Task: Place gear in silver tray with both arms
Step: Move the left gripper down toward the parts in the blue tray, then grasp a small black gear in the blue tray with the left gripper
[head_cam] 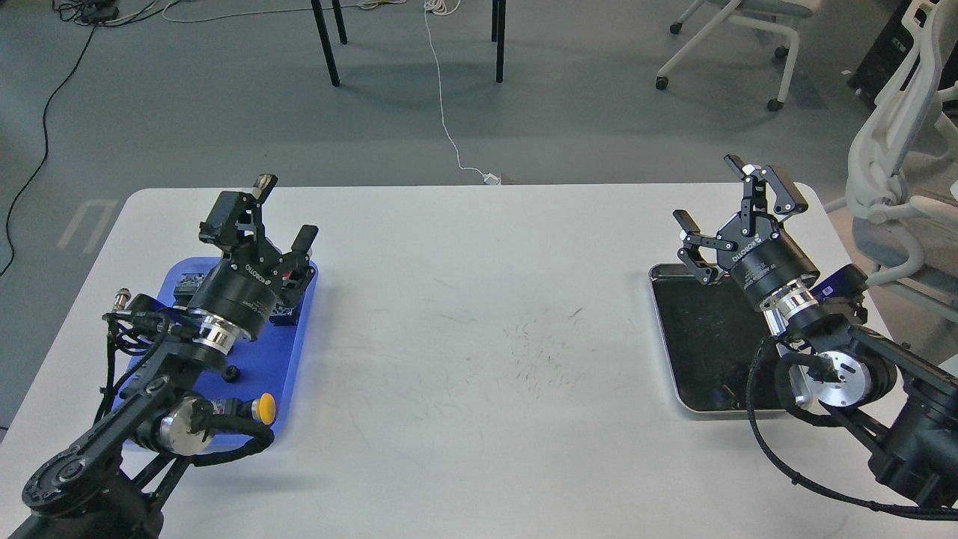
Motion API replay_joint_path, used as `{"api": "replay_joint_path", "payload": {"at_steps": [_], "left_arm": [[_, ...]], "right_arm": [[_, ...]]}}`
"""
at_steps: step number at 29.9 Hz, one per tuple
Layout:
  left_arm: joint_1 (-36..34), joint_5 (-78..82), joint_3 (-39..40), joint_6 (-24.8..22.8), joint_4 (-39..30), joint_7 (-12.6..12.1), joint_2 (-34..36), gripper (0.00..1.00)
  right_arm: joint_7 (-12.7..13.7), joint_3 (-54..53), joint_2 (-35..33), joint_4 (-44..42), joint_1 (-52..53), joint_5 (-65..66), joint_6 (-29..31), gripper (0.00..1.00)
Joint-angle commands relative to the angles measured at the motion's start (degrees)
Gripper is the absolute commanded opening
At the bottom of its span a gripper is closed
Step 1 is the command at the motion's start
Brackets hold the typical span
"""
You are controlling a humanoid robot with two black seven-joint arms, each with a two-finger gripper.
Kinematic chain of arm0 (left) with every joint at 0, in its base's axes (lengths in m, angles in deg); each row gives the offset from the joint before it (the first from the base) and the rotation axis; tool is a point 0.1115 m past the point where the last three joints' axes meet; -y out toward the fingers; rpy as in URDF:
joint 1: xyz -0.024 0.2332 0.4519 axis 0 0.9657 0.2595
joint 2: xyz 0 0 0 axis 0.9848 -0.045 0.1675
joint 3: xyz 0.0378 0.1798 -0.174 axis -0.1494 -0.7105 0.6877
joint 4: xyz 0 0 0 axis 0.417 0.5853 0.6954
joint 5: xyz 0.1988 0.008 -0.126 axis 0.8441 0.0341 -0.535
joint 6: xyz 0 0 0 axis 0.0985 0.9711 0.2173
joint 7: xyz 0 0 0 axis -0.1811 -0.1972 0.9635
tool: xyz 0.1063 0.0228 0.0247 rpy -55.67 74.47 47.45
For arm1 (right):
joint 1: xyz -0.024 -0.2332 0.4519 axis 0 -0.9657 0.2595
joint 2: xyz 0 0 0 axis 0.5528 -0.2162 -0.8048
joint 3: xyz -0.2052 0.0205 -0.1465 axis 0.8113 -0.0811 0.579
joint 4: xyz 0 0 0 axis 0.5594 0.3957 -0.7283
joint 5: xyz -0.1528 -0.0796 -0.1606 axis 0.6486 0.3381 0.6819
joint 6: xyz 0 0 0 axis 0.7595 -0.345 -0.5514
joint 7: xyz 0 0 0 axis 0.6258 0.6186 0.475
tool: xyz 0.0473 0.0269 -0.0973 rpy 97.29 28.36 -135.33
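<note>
The silver tray point(663, 322) lies at the table's right side, its dark bottom bare where it shows; my right arm covers its right part. My right gripper point(737, 206) hangs open above the tray's far edge, holding nothing. At the left, a blue plastic tray point(288, 352) carries several small parts. My left gripper point(283, 213) is open over its far end, nothing between its fingers. A small black round part point(232, 372) lies on the blue tray just right of my left wrist; I cannot tell whether it is the gear.
A yellow-capped part point(263, 408) sits at the blue tray's near end, and dark blocks point(288, 307) sit by its right rim under my gripper. The white table point(479, 337) has scuff marks in the middle. Chairs and cables stand on the floor beyond.
</note>
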Motion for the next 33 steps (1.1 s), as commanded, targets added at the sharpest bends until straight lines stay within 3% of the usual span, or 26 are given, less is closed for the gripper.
{"api": "replay_joint_path", "payload": {"at_steps": [1,10,16,20,24,26,28,33], "left_arm": [[0.0,0.0,-0.09,0.01,-0.17,-0.24,0.1,0.98],[-0.88,-0.17,-0.18,0.28,0.71,-0.5,0.89,0.98],[-1.05,0.7,-1.23,-0.43,0.53,-0.42,5.28,0.98],[-1.14,2.63,-3.08,-4.19,-0.17,-0.07,7.82,0.98],[-3.24,19.63,-4.92,-9.29,-2.19,1.25,13.79,0.98],[-4.91,32.46,-6.24,-12.54,-3.77,5.1,17.83,0.98],[-7.1,44.06,-7.99,-14.66,-5.0,5.17,23.1,0.98],[-15.01,67.29,-18.08,-14.75,-6.24,5.17,34.18,0.93]], "right_arm": [[0.0,0.0,0.15,0.05,0.09,0.0,0.0,0.99],[0.0,0.08,-0.02,0.4,0.09,0.0,0.0,0.99],[0.0,0.09,-0.11,0.4,0.18,0.0,0.09,0.99],[0.0,0.26,0.06,0.4,0.18,0.0,0.09,0.99],[0.0,0.26,-0.38,0.4,0.27,0.0,0.09,0.99],[0.0,0.35,-0.46,0.4,0.27,0.0,0.09,0.99],[0.0,0.35,-0.46,0.49,0.36,0.0,0.09,0.99],[0.0,0.35,-0.46,0.49,0.53,0.0,0.09,0.99]]}}
